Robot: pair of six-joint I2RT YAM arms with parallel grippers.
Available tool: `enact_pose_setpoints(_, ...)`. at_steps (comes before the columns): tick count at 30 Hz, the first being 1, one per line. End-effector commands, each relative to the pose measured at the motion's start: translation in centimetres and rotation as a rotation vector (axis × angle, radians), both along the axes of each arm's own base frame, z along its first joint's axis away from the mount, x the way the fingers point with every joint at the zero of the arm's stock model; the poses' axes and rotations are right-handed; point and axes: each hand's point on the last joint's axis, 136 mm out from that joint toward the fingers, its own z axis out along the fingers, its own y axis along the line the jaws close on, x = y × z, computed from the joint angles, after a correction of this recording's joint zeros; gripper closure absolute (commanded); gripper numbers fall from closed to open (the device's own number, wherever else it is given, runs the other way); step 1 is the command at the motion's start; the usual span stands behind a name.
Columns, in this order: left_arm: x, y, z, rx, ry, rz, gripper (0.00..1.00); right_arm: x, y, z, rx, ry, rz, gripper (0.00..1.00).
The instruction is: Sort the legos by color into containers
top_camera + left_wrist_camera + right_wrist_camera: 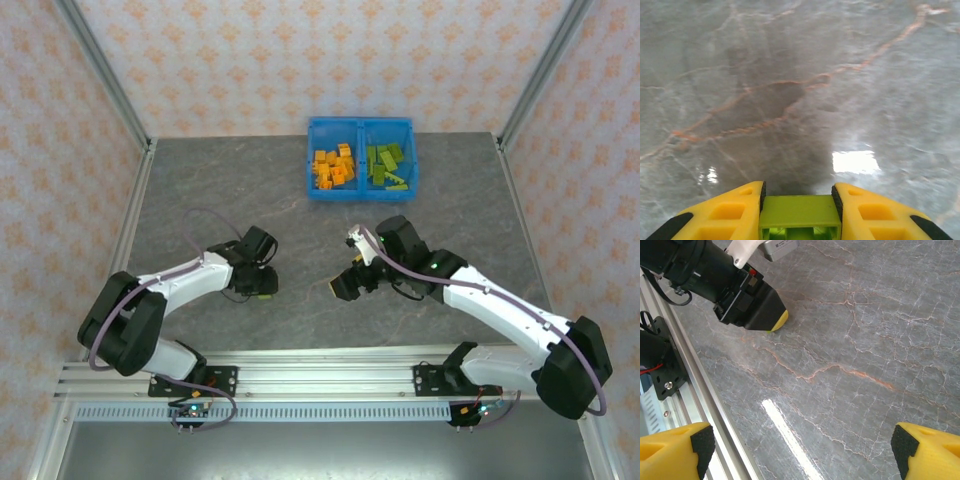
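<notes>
Brick [799, 214], olive-green, sits clamped between the yellow fingers of my left pincer [799, 192], low over the near-left table [220, 190]. My right pincer [800, 445] stands wide apart. In the far blue bin [335, 122], orange legos [334, 167] lie left and green legos [388, 165] right.
</notes>
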Motion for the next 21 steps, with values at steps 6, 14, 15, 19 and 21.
enact_pose_setpoints(6,9.4,-4.9,13.2,-0.183,-0.359,0.018,0.69,2.3,-0.7,3.0,0.02,-0.161,-0.096,0.07)
enact_pose_setpoints(14,21.4,-14.0,20.7,-0.196,-0.613,-0.105,0.7,6.9,-8.6,7.0,0.018,-0.353,-0.577,0.02)
enact_pose_setpoints(15,23.0,-15.2,21.7,-0.211,-0.646,-0.109,0.71,7.2,-9.7,7.5,0.036,-0.361,-0.631,0.02)
enact_pose_setpoints(19,28.7,-20.5,21.2,-0.219,-0.716,-0.146,0.71,8.0,-13.9,9.3,0.08,-0.415,-0.833,0.0)
enact_pose_setpoints(21,30.6,-23.3,21.6,-0.237,-0.795,-0.202,0.71,8.0,-15.4,10.0,0.082,-0.432,-0.898,0.01)
